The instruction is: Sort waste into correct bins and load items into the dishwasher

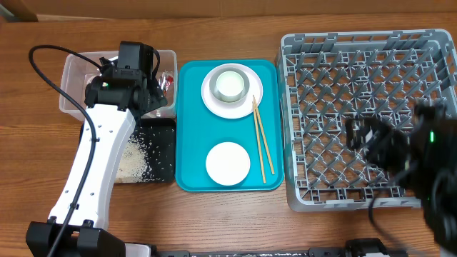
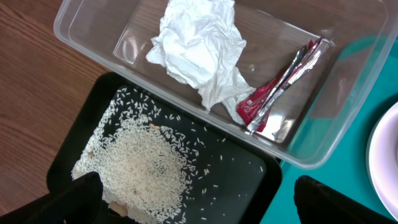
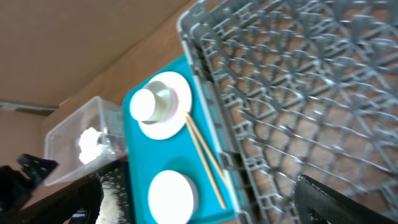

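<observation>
Round white plate (image 1: 211,100) sits at the 12 o'clock end of the teal plastic serving tray (image 1: 187,135), carrying a white bowl (image 1: 230,84). A second white bowl (image 1: 228,163) lies at the tray's 6 o'clock end, and the pair of thin wooden chopsticks (image 1: 258,139) runs along its 3 o'clock edge, top ends at the plate's rim. I judge the crockery stiff, smooth, fairly heavy and breakable, best pinched across a rim, the stacked bowl lifted first. The chopsticks look light and apt to roll apart, so take both together near mid-length. At 3 o'clock of the tray, on the wooden surface (image 1: 214,221), the large grey plastic lattice dish rack (image 1: 357,64) holds nothing yet. At 9 o'clock, the clear rectangular plastic tub (image 2: 93,37) contains the crumpled white paper tissue (image 2: 193,50) and small red crinkled wrapper (image 2: 273,93), and the shallow black tray (image 2: 242,180) holds the white rice grains (image 2: 143,162). Left fingers (image 2: 74,199) hang spread wide over tub and black tray, grasping nothing. The right fingers (image 3: 348,202), over the rack, are likewise fully released and empty.
</observation>
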### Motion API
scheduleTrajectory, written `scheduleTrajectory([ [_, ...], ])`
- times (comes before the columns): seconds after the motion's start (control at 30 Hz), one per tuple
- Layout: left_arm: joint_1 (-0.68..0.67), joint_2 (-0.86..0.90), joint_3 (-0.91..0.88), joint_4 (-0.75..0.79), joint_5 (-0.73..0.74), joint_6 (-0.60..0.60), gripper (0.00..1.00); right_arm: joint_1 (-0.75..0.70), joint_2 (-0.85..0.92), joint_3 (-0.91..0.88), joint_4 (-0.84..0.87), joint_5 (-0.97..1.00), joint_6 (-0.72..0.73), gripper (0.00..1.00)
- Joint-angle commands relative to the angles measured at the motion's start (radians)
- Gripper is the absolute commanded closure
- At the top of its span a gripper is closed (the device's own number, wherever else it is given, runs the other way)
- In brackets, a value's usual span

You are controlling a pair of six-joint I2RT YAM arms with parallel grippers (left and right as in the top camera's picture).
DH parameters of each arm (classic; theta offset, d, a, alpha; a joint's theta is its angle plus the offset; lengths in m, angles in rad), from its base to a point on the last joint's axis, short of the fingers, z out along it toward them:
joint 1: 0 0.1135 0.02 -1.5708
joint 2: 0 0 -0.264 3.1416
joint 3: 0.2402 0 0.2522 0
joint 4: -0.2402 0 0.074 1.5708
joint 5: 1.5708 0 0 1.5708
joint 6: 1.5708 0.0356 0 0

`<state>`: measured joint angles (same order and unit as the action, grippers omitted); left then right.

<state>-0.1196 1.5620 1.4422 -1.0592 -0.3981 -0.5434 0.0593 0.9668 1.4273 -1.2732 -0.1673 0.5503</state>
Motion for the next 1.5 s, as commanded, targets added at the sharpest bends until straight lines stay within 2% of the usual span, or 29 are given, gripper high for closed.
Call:
scheduleTrajectory([
  [0.0, 0.002, -0.005, 0.012, 0.001, -0.019, 0.013, 0.00, -0.003, 0.081, 0.060, -0.001, -0.131, 0.005, 0.00],
  [0.17, 0.002, -0.005, 0.012, 0.001, -0.019, 0.013, 0.00, -0.003, 0.188, 0.059, 0.026, -0.161, -0.005, 0.00],
  [0.2, 0.002, -0.005, 0.012, 0.001, -0.019, 0.013, 0.00, -0.002, 0.206, 0.059, 0.024, -0.181, -0.029, 0.05],
  [0.3, 0.001, -0.005, 0.012, 0.001, -0.019, 0.013, 0.00, 0.018, 0.260, 0.059, 0.027, -0.224, -0.053, 0.47],
  [0.33, 0.001, -0.005, 0.012, 0.001, -0.019, 0.013, 0.00, 0.033, 0.278, 0.059, 0.031, -0.223, -0.053, 0.75],
  [0.37, 0.002, -0.005, 0.012, 0.001, -0.019, 0.013, 0.00, 0.046, 0.291, 0.059, 0.034, -0.223, -0.053, 0.85],
  [0.5, 0.002, -0.005, 0.012, 0.001, -0.019, 0.013, 0.00, 0.145, 0.362, 0.059, 0.034, -0.176, -0.052, 0.94],
  [0.7, 0.001, -0.005, 0.012, 0.001, -0.019, 0.013, 0.00, 0.332, 0.473, 0.053, 0.046, -0.019, 0.005, 0.95],
  [0.93, 0.002, -0.005, 0.012, 0.001, -0.019, 0.013, 0.00, 0.495, 0.639, 0.051, 0.081, 0.134, 0.004, 0.90],
  [1.2, 0.002, -0.005, 0.012, 0.001, -0.019, 0.013, 0.00, 0.537, 0.793, 0.051, 0.145, 0.192, 0.000, 0.89],
  [1.47, 0.002, -0.005, 0.012, 0.001, -0.019, 0.013, 0.00, 0.542, 0.862, 0.049, 0.214, 0.223, -0.008, 0.81],
])
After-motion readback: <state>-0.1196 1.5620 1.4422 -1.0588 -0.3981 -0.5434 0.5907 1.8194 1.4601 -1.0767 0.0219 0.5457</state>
